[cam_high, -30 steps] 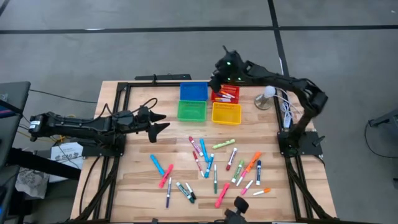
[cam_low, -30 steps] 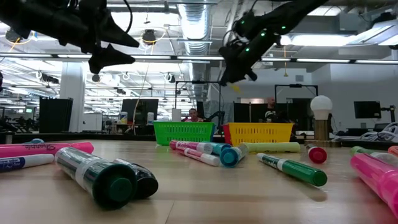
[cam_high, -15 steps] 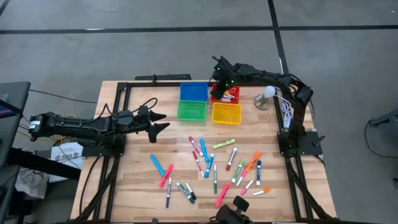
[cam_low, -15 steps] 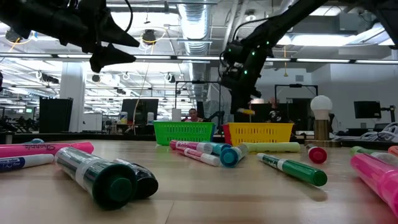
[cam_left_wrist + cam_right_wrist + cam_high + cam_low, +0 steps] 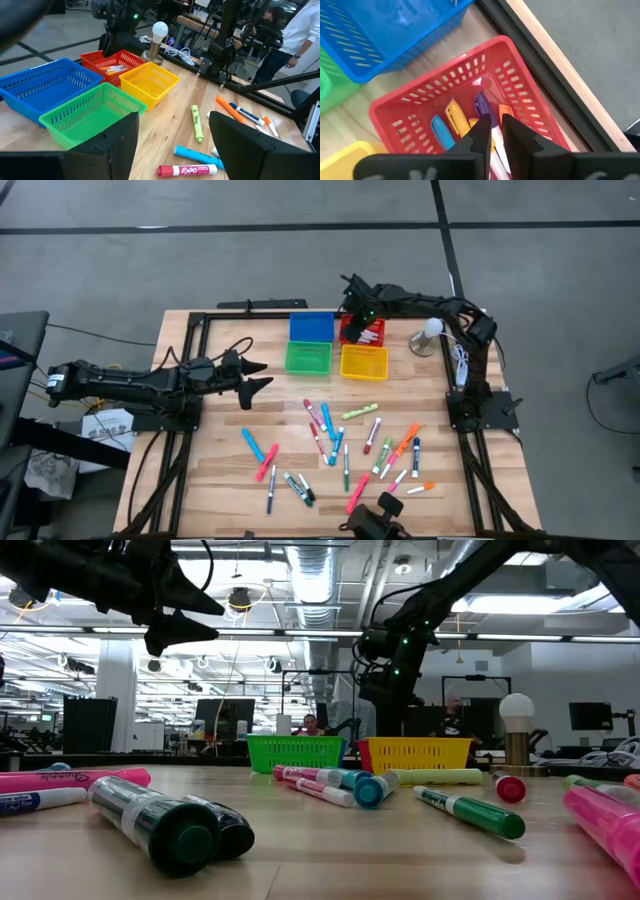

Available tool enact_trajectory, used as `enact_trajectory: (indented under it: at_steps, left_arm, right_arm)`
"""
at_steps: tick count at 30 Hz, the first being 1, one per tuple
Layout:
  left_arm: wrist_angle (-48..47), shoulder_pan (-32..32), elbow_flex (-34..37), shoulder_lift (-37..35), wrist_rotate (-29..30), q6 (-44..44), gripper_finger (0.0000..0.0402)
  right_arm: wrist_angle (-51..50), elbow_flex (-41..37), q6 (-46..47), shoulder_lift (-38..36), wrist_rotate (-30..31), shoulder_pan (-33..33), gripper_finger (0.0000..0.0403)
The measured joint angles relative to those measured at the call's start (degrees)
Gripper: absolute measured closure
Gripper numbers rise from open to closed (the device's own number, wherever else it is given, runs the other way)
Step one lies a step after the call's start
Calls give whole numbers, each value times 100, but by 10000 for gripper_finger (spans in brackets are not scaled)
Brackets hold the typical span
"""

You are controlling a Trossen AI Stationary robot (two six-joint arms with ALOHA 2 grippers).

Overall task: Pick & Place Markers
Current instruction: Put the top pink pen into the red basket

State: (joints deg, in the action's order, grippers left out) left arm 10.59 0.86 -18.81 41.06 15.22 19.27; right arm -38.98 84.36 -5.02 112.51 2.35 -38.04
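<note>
Several markers (image 5: 345, 445) lie loose on the near half of the wooden table. My right gripper (image 5: 495, 127) points steeply down into the red bin (image 5: 362, 330), its fingers nearly together. In that bin lie blue, yellow (image 5: 454, 114), purple-capped (image 5: 481, 105) and orange markers. A white barrel shows in the narrow gap between the fingers. My left gripper (image 5: 255, 377) hovers open over the table's left side, holding nothing. My right gripper comes from above, slanting down into the red bin. A white marker barrel (image 5: 496, 142) shows in the narrow gap at its fingertips, running on to the purple cap. I cannot tell whether the fingers touch it or stand just above it.
The blue bin (image 5: 311, 327), green bin (image 5: 307, 357) and yellow bin (image 5: 364, 361) crowd against the red one. A white globe lamp (image 5: 431, 330) and cables stand to the right of the bins. A black frame edges the table. People show beyond it.
My right gripper has gone down toward the red bin and tipped to point more steeply downward. A yellowish marker end showed below its fingertips in the earlier low views. It no longer shows there.
</note>
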Motion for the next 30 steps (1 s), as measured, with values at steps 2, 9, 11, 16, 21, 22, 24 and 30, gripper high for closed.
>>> enact_trajectory:
  at_steps: [2, 9, 11, 16, 21, 22, 24, 30]
  left_arm:
    - [-1, 0, 0, 0, -1, 0, 160]
    - [-2, 0, 0, 0, 0, -120, 160]
    - [-2, 0, -2, 0, 0, -268, 160]
    - [-2, -2, -4, 2, 0, -295, 160]
    - [0, -2, -4, 2, 0, -295, 160]
    - [0, -2, -4, 2, 0, -295, 160]
    - [8, -2, -4, 2, 0, -295, 160]
    - [26, -2, -4, 2, 0, -278, 160]
  right_arm:
    - [17, 12, 2, -24, -49, -3, 369]
    - [-186, 120, 4, -432, -632, 99, 370]
    - [-378, 120, 2, -707, -691, 204, 370]
    - [-825, 120, 2, -1604, -699, 569, 370]
    - [-912, 120, 45, -2510, -749, 1125, 370]
    - [-922, 120, 52, -2685, -787, 1239, 370]
    - [-907, 120, 162, -3010, -851, 1462, 370]
    - [-1053, 87, 487, -3865, -859, 2148, 370]
